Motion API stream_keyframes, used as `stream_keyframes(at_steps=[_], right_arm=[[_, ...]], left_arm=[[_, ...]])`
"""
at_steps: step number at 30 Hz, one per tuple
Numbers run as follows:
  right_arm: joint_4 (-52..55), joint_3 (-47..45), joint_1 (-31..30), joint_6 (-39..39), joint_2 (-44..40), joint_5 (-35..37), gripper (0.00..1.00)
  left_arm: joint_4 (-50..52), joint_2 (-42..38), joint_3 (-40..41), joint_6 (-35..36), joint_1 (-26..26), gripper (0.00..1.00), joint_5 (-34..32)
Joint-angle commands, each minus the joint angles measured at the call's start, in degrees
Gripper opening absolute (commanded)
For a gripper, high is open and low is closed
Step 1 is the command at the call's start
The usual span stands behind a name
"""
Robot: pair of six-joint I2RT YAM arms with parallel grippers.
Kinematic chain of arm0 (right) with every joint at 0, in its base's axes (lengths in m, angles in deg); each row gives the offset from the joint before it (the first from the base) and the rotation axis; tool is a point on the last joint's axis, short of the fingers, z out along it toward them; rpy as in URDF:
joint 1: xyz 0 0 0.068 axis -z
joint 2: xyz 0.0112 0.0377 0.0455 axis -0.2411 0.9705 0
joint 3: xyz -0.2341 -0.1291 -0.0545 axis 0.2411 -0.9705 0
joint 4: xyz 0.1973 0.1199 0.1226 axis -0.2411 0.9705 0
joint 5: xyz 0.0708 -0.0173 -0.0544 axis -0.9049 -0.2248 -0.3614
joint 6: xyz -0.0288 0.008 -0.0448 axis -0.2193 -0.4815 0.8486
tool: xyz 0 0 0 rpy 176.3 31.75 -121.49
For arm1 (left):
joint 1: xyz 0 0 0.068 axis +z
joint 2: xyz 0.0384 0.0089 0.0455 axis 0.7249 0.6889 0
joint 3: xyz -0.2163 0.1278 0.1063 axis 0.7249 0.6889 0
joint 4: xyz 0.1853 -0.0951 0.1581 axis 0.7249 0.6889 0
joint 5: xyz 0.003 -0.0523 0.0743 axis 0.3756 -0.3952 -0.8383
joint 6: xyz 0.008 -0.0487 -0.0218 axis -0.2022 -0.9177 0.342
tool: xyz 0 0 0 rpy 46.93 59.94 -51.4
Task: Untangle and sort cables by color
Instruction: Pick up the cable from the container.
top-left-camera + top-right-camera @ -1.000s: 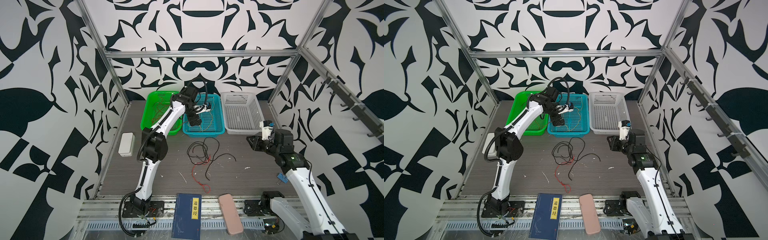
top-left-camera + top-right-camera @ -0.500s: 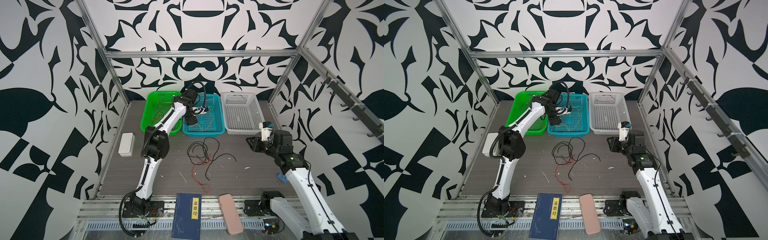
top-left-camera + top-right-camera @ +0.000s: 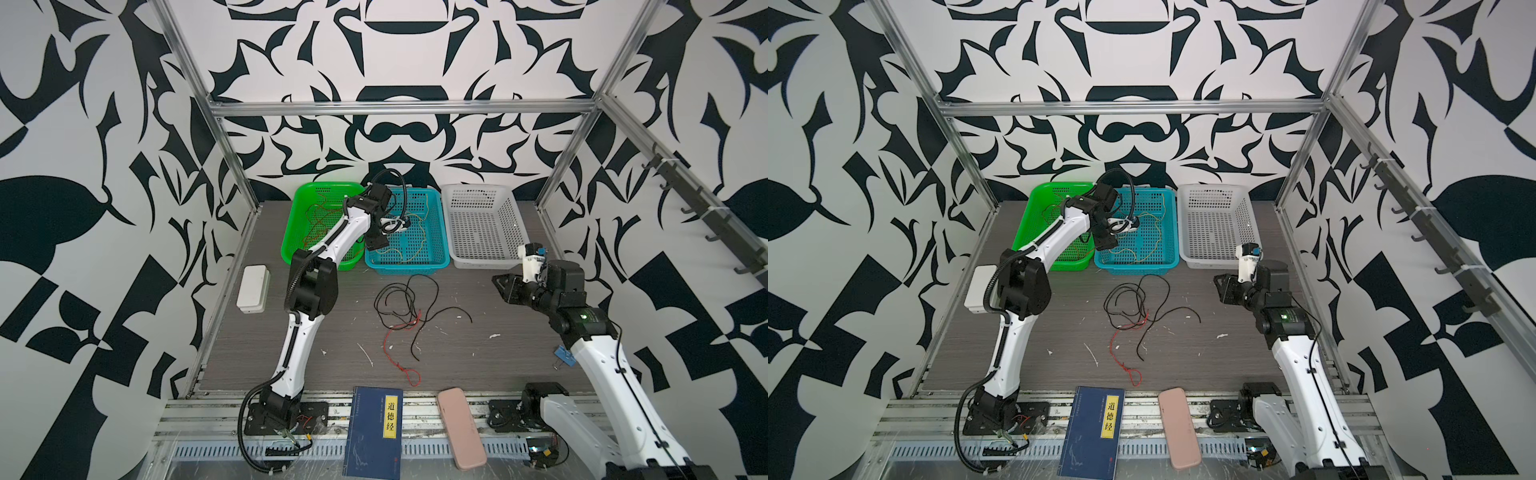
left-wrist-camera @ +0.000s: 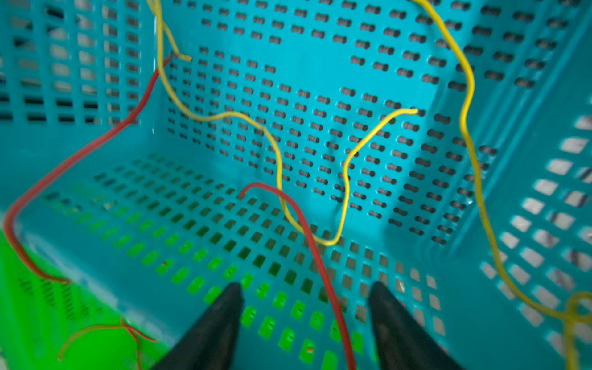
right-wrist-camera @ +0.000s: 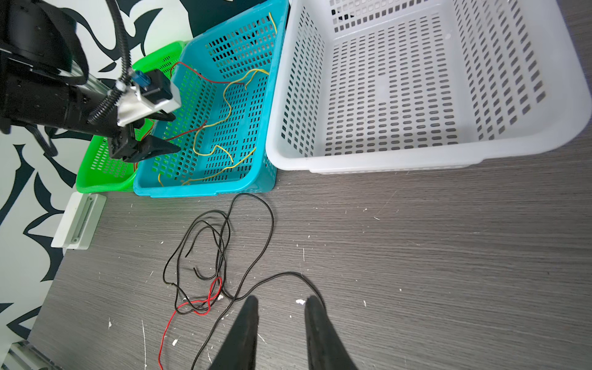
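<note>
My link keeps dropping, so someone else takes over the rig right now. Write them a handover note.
Left gripper: open, jaws on either side of a stray red cable in the blue basket, not yet pinched.
Right gripper: open, empty, above the table.
Done: yellow cables in blue basket, red cables in green basket.
Left: move the stray red to green; separate the tangled black cables and red cable on the table. White basket holds nothing.

Your table (image 3: 519, 365) looks like matt, dark grey wood-grain laminate, scuffed with pale flecks. The green basket (image 3: 291, 237), blue basket (image 3: 407, 262) and white basket (image 3: 484, 262) are smooth perforated plastic with a slight sheen. The cables (image 5: 221, 253) wear smooth plastic sheathing. The frame (image 3: 399, 107) is brushed metal.
</note>
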Motion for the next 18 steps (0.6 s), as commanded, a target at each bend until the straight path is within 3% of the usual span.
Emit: stream_keyframes(at_steps=[1,7,8,9,13,18], right_arm=[[-1.44,0.04,-0.19,0.57,-1.08,0.0,0.29],[-1.24,0.02,-0.19,0.91,-1.08,0.33,0.29],[-1.36,-0.09,-0.19,0.89,-0.95,0.34,0.29],[-1.45,-0.29,-0.19,0.89,-0.86,0.33,0.29],[-2.1,-0.83,-0.19,0.66,-0.57,0.15,0.29],[-1.98,-1.1,-0.19,0.63,-0.72,0.24,0.29]], left_arm=[[-0.05,2.01,1.44,1.34,0.11,0.42,-1.39],[-1.12,1.28,0.97,-0.16,0.02,0.18,-1.19],[-1.32,0.88,0.76,-0.49,0.02,0.13,-0.82],[-1.62,0.28,0.42,-0.46,0.02,0.01,-0.33],[-4.62,-3.53,0.54,-3.93,0.02,0.0,1.91],[-14.63,-12.65,6.31,-7.48,0.56,0.0,4.9]])
